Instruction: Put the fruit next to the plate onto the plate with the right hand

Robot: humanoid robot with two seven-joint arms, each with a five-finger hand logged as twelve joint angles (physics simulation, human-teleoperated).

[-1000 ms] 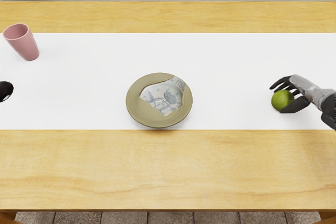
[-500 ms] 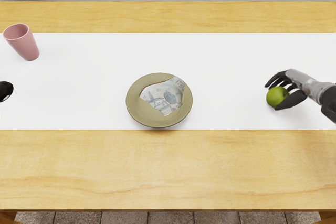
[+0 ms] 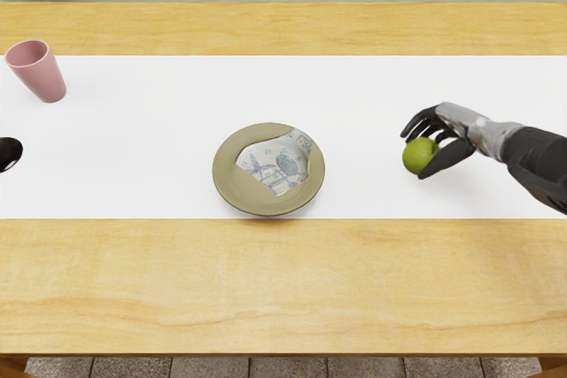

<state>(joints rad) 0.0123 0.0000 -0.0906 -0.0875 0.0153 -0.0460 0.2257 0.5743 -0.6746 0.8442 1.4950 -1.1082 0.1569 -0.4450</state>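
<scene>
Fruit point(image 3: 420, 156): small, round, smooth, yellow-green, right of frame centre at mid height. Right hand point(image 3: 440, 133) grasps it from the right, with dark fingers curled over its top and the thumb against its lower right side. Cannot tell if it rests on the surface or is lifted. Plate point(image 3: 227, 172): round, shallow, olive-tan, with a blue-grey and white drawn pattern over its middle and upper right. It lies flat on the white runner point(image 3: 159, 130), just left of frame centre. Fruit is well apart from the plate, to its right and about level with it.
</scene>
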